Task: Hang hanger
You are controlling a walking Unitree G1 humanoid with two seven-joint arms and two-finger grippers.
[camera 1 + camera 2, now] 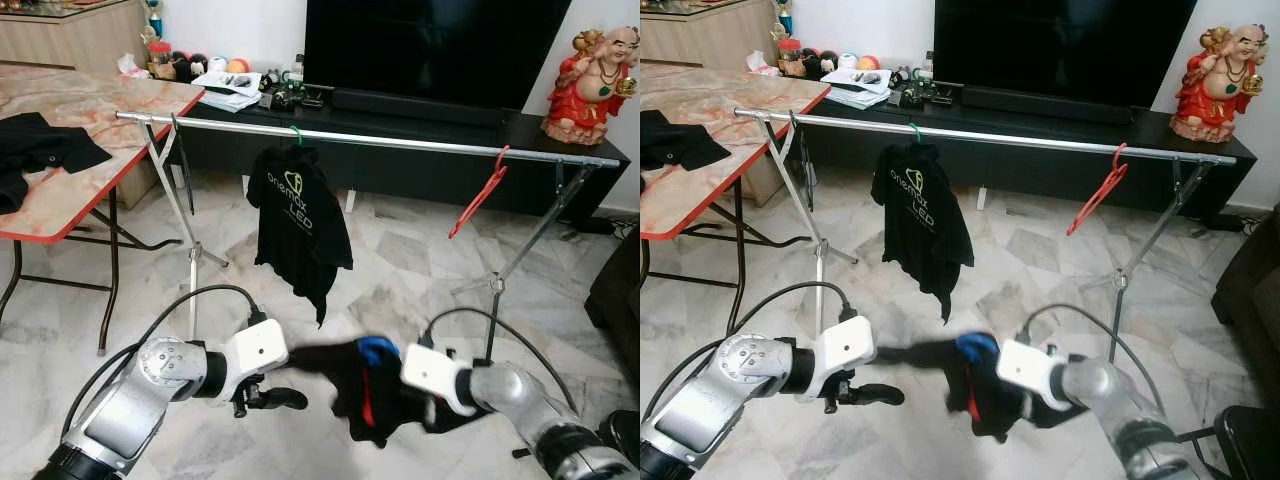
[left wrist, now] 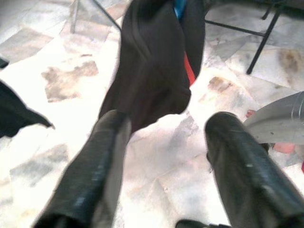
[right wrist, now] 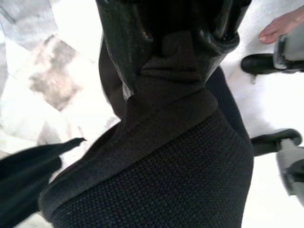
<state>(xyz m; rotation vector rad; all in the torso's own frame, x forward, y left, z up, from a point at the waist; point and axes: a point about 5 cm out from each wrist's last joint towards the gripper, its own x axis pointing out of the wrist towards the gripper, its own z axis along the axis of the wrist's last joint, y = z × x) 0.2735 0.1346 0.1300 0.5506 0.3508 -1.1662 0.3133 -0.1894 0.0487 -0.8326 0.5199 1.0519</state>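
Note:
A black shirt on a blue hanger, with a bit of red showing, hangs low over the floor between my arms. My right gripper is shut on the shirt's black fabric. My left gripper is open just left of the shirt; in its wrist view the shirt dangles just beyond the spread fingers, with nothing between them. Ahead runs a silver clothes rail. On the rail hang a second black shirt on a green hanger and a bare red hanger.
The rail stands on folding legs. A marble-topped table with black clothes is at the left. Behind the rail are a black TV cabinet and a red figurine. A person's bare foot is close to my right arm.

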